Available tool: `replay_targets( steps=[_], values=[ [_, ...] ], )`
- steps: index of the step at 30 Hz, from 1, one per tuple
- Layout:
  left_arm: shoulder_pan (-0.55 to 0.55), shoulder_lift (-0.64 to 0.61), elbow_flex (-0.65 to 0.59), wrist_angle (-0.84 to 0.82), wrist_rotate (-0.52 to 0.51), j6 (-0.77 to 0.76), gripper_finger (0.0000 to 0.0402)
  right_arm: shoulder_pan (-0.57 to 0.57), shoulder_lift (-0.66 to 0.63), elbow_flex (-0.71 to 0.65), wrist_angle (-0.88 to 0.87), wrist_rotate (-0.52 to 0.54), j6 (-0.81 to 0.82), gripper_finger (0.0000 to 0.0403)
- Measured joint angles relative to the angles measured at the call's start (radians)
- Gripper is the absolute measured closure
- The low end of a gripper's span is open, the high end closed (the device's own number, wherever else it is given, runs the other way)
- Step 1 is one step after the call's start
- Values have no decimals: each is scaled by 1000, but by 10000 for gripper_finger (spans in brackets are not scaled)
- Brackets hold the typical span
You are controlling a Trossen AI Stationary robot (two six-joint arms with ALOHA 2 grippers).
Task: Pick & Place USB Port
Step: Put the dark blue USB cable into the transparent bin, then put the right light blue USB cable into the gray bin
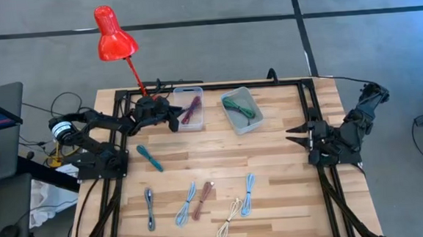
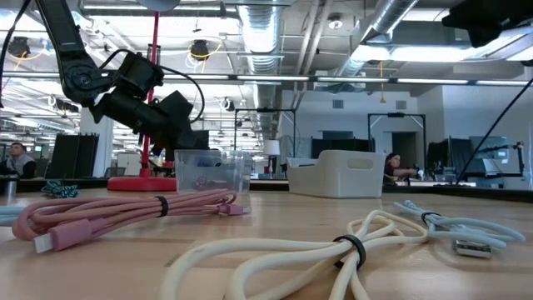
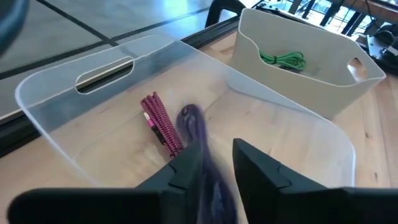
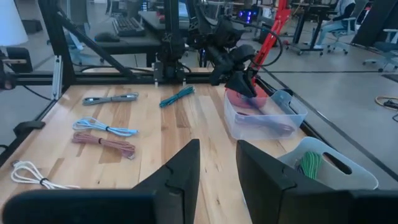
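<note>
I have the left gripper (image 3: 214,163) hanging over the clear plastic bin (image 1: 190,109), which I take as my landmark. Its fingers (image 3: 186,168) stand a little apart, and a blurred purple cable (image 3: 198,134) shows between them and down into the bin; I judge it is just dropping or barely pinched, but I cannot tell which. A coiled magenta braided cable (image 3: 160,121) already lies on the bin floor beside it.

To do this well, I would open wider while low over the bin, and wait for the purple cable to settle before lifting straight up, so no loop snags a finger or drapes over the rim.

Right of the bin stands the white plastic bin (image 1: 242,109) with a green cable (image 1: 242,106). Nearer me than the bin, several cables wait on the wooden bench (image 1: 290,194): teal (image 1: 149,157), grey (image 1: 149,208), pink (image 1: 201,200), cream (image 1: 229,220).

Far right of the bin, the right gripper (image 4: 216,163) waits, fingers apart and empty.
</note>
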Motion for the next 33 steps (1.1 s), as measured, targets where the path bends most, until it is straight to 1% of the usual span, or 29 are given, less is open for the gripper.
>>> replay_targets(
  steps=[7,9,11,13,16,18,21,25,28,33],
  values=[
    [0,0,0,12,0,-21,296,0,-1,0,2,0,-3,305],
    [0,0,0,44,1,-25,294,0,-1,0,2,0,-3,305],
    [0,-6,0,95,24,-45,295,0,-1,0,3,-4,-3,305],
    [0,-17,0,159,109,-53,297,0,-1,0,3,-9,-3,305],
    [-17,-44,0,230,288,-53,302,0,-1,0,3,-22,-3,305],
    [-40,-75,0,231,348,-53,306,0,-1,0,3,-36,-8,305],
    [-87,-123,0,231,356,-56,310,0,-1,0,3,-42,-11,305],
    [-154,-183,0,231,357,-56,311,0,-1,0,3,-81,-14,305],
    [-196,-219,0,229,358,-51,311,-6,-1,0,3,-83,-14,305],
    [-237,-253,0,164,357,-51,312,-26,-1,0,20,-88,-1,305]
  ],
)
